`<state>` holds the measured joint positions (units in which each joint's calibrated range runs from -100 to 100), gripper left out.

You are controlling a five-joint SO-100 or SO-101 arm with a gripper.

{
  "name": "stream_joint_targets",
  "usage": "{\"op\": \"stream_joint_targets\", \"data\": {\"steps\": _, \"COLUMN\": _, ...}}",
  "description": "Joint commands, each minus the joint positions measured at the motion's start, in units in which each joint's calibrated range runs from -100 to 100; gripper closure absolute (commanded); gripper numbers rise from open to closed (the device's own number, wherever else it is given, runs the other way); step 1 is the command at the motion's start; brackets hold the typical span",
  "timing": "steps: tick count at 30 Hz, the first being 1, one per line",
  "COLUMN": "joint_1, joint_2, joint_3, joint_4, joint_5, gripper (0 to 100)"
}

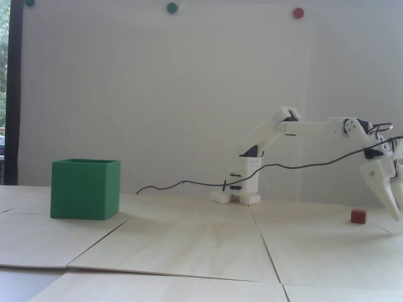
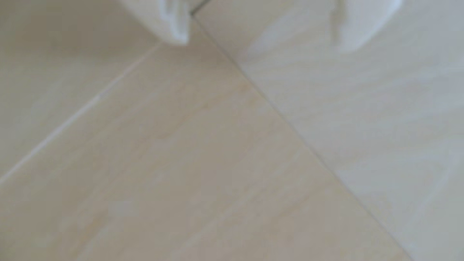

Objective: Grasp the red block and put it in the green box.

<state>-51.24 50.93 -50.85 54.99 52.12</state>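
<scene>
The red block (image 1: 359,216), a tiny dark-red cube, sits on the pale wood table at the right in the fixed view. The green box (image 1: 85,189) stands upright at the far left, its open top facing up. My white gripper (image 1: 397,211) hangs at the right edge of the fixed view, pointing down, its tip just right of the block and slightly above the table. In the wrist view the two white fingertips (image 2: 179,30) stand wide apart at the top edge with only bare table between them; my gripper (image 2: 263,42) is open and empty. Block and box are out of the wrist view.
The arm's white base (image 1: 241,185) stands at the back centre, with a black cable (image 1: 283,166) running from the table to the wrist. The table is made of wood panels with seams (image 2: 288,120). Round green and red dots (image 1: 297,13) are on the wall.
</scene>
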Motion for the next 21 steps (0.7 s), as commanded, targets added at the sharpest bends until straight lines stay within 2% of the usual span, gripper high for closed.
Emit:
{"op": "stream_joint_targets", "data": {"steps": 1, "joint_1": 0.22, "joint_2": -5.26, "joint_3": -11.00, "joint_4": 4.87, "joint_5": -0.43, "gripper": 81}}
{"op": "stream_joint_targets", "data": {"steps": 5, "joint_1": 1.74, "joint_2": -6.52, "joint_3": -17.30, "joint_4": 16.93, "joint_5": -0.48, "gripper": 81}}
{"op": "stream_joint_targets", "data": {"steps": 9, "joint_1": 2.23, "joint_2": -6.44, "joint_3": -17.56, "joint_4": 20.22, "joint_5": -0.48, "gripper": 81}}
{"op": "stream_joint_targets", "data": {"steps": 15, "joint_1": 5.44, "joint_2": -7.15, "joint_3": -18.09, "joint_4": 31.18, "joint_5": -0.64, "gripper": 93}}
{"op": "stream_joint_targets", "data": {"steps": 21, "joint_1": 8.42, "joint_2": -6.84, "joint_3": -18.09, "joint_4": 43.91, "joint_5": -7.25, "gripper": 94}}
